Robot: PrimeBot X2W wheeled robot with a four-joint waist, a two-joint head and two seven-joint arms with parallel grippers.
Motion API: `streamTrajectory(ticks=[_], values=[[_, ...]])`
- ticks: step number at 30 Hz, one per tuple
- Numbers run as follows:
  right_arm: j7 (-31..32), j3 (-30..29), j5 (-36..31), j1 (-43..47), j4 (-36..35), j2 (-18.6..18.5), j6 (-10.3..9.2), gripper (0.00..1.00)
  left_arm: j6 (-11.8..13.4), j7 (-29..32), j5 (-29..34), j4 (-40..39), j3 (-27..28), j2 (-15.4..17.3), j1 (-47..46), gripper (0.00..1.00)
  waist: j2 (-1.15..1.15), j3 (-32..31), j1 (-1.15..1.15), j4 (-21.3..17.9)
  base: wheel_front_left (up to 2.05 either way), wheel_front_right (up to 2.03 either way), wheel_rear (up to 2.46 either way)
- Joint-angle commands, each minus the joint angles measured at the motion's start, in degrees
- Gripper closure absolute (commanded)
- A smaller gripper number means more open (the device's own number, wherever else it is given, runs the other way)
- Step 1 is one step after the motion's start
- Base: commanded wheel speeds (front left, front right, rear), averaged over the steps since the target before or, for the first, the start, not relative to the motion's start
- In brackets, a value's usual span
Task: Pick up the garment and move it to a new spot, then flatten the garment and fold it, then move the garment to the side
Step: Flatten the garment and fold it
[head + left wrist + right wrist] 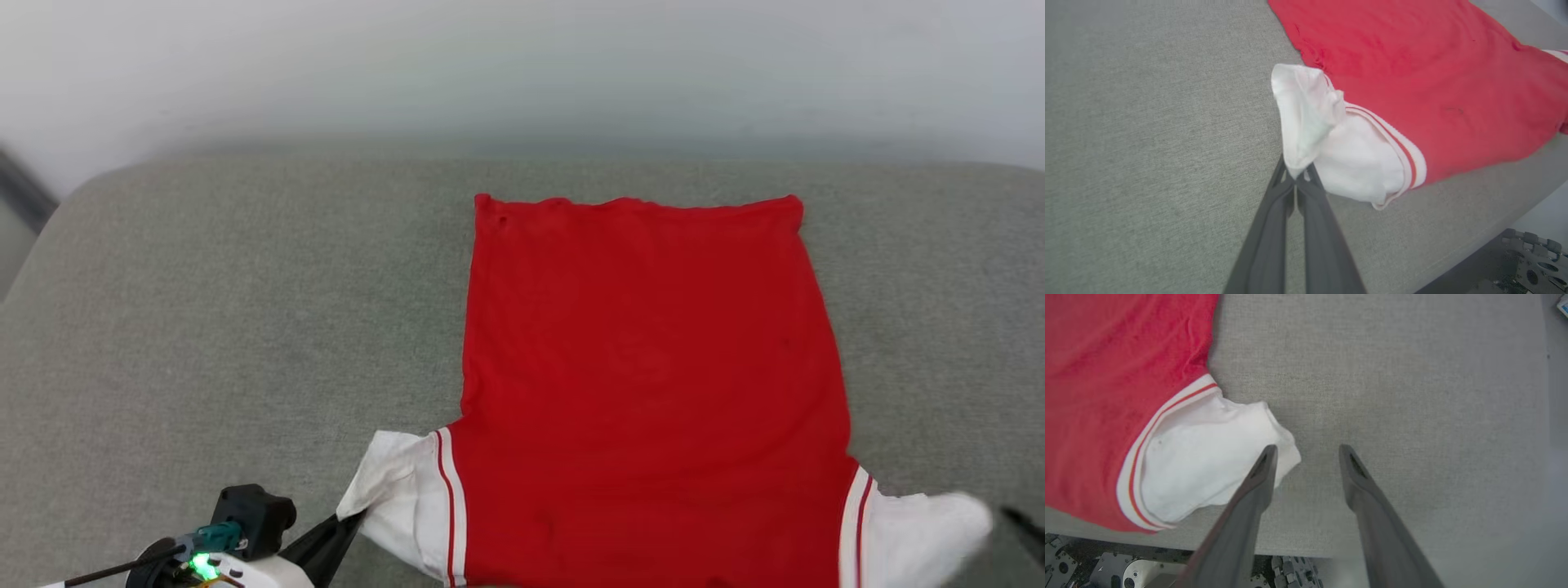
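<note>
The garment [653, 367] is thin, soft cloth, matt red, with small wrinkles. Its short sleeves [1355, 159] are white cloth that bunches up in soft folds, and the striped trim [1406, 161] looks ribbed. It lies on a grey top [245, 310] covered in woven cloth, rough-looking and not shiny. The long fingers [1251, 506] of the right gripper [1308, 451] look like dark, smooth, matt plastic, and so do those of the left gripper [1295, 179]. The wrist part [253, 510] is black plastic with a dull shine.
</note>
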Motion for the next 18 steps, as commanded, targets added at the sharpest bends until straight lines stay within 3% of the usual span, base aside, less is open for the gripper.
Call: streamTrajectory(ticks=[1, 5, 11, 18], values=[[-0.1, -0.33, -0.13, -2.18, -1.31, -0.17, -0.06, 0.0, 0.12, 0.38, 0.65, -1.46, 0.06, 0.58, -1.02, 1.0, 0.0, 1.74, 0.0, 1.39, 0.0, 0.0, 0.0], [0.67, -1.13, 1.64, -7.98, -3.09, 1.31, -0.06, 0.0, 0.54, 2.21, 1.55, -6.32, -0.31, 1.48, -2.29, 1.0, 0.0, 5.19, 0.0, 3.8, 0.0, 0.0, 0.0], [3.44, 2.2, -0.46, -20.18, -2.14, -2.08, -0.06, 0.0, 0.97, 3.97, 2.43, -14.42, 0.19, 1.94, -4.77, 1.0, 0.0, 12.03, 0.0, 8.2, 0.0, 0.0, 0.0], [8.98, 6.2, -3.54, -37.57, 5.99, -6.29, -0.06, 0.0, 0.51, 5.5, 5.23, -20.72, -0.42, 1.65, -8.67, 1.0, 0.0, 20.32, 0.0, 13.42, 0.0, 0.0, 0.0]])
